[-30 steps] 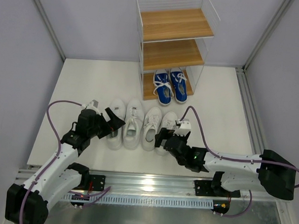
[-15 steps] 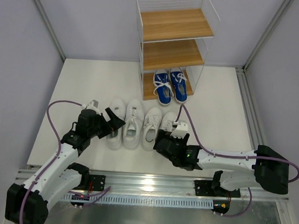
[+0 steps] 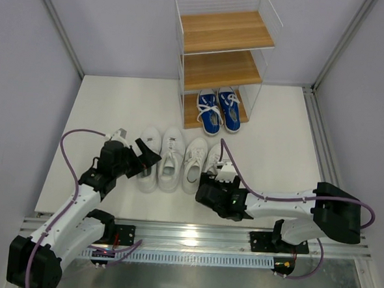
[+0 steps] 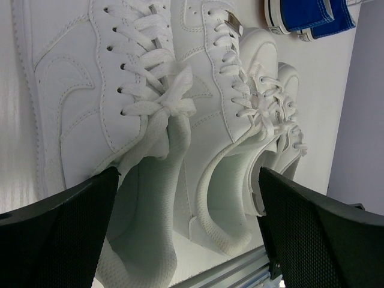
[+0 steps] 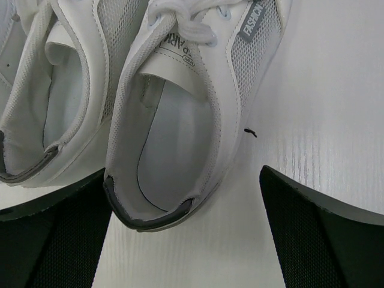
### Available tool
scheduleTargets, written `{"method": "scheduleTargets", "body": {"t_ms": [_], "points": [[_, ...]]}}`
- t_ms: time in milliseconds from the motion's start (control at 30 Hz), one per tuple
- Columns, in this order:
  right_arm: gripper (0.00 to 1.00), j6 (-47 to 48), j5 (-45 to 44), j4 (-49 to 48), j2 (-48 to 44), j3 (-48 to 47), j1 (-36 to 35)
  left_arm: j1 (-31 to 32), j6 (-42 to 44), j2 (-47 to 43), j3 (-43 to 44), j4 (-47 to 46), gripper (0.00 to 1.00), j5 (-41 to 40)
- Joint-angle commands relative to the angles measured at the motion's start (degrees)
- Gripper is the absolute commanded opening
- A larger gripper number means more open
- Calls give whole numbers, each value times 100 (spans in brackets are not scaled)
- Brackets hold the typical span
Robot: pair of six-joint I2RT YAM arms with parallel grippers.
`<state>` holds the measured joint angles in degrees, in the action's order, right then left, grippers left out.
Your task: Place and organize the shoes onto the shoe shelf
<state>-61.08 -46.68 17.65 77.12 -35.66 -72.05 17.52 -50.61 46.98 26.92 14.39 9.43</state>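
White worktop (image 3: 277,143), pale grey walls (image 3: 121,29), aluminium corner posts (image 3: 59,28). The shoe shelf (image 3: 226,30) stands at back centre, w/ the blue pair (image 3: 218,113) on its bottom board. Four white sneakers (image 3: 194,158) sit in a row near the front rail (image 3: 193,234), toes toward the shelf. Left gripper (image 3: 149,160), jaws spread, sits by the leftmost heels, holding nothing. Right gripper (image 3: 206,183), likewise spread, frames the rightmost heel w/o gripping it.

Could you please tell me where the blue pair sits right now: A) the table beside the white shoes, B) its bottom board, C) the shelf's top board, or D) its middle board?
B: the blue pair lies side by side on the shoe shelf's lowest board.
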Motion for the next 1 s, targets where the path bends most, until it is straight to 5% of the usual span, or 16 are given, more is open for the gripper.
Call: {"method": "scheduleTargets", "body": {"t_ms": [0,233,367,700,967], "points": [[100,-228,-166,203,189,-187,24,-47,148,-57,-152,212,100,-302],[100,-721,-702,1354,-512,181,253,-47,183,-312,-187,380,100,-416],[100,-231,-747,1303,-1269,559,595,-47,157,-260,-187,328,100,-398],[100,3072,983,-1262,-1999,1298,1369,-47,130,-259,-169,336,100,-354],[100,3743,1214,-2644,-2842,2098,1387,-47,157,-312,-187,371,100,-407]]}}
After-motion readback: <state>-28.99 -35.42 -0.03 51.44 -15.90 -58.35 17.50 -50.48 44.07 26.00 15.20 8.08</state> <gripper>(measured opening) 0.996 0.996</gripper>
